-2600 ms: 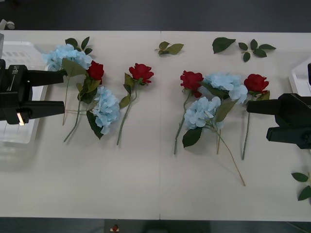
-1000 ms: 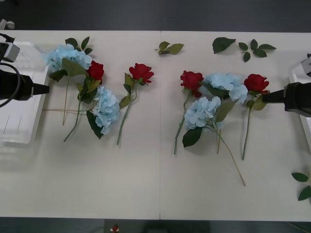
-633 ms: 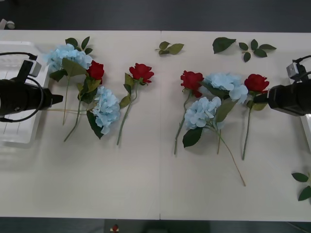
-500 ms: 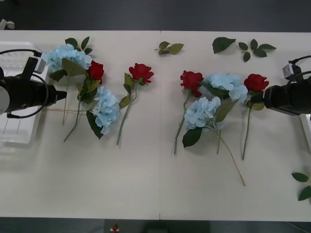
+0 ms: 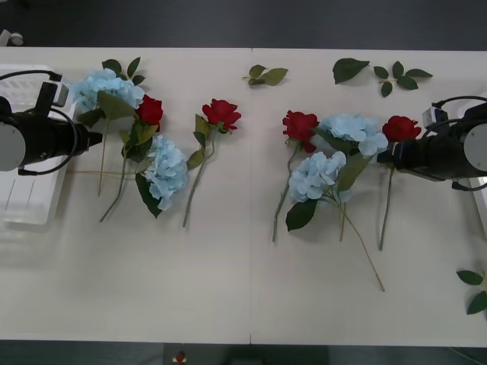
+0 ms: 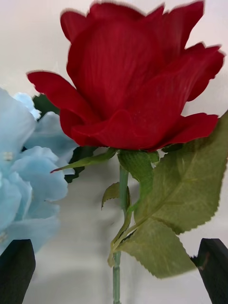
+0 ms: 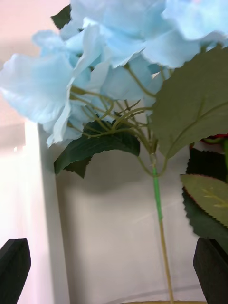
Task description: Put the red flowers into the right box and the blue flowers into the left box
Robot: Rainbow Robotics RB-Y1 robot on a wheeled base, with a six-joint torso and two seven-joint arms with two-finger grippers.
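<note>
The red flowers lie flat on the table [image 5: 251,289], blooms toward the far edge and stems trailing toward the robot; one rose [image 5: 150,111] sits in the left cluster against a blue head, another [image 5: 221,113] lies just right of that cluster, a third [image 5: 300,125] touches the left side of the right cluster, and the rightmost rose [image 5: 400,129] lies at the right cluster's far side, its stem running down beside a broad leaf; the right wrist view shows this rose [image 6: 133,80] close up, its thin green stem [image 6: 118,228] midway between the two black fingertips [image 6: 16,270] at the corners, so the jaws stand wide open and hold nothing; the right gripper [image 5: 388,154] hovers just beside that rose's stem below the bloom; the blue flowers lie in two pairs, one head [image 5: 103,87] at the far left and one [image 5: 166,169] lower in the left cluster, and two more [image 5: 354,131] [image 5: 316,175] overlapping in the right cluster; the left gripper [image 5: 93,139] points at the far-left blue head, whose stem [image 7: 159,213] stands between its spread black fingertips [image 7: 211,268] in the left wrist view, jaws wide open and empty; the left box [image 5: 23,205] sits at the table's left edge beneath the left arm; loose leaf sprigs [image 5: 265,74] [image 5: 380,74] lie along the far side, and more [image 5: 475,289] at the right edge.
</note>
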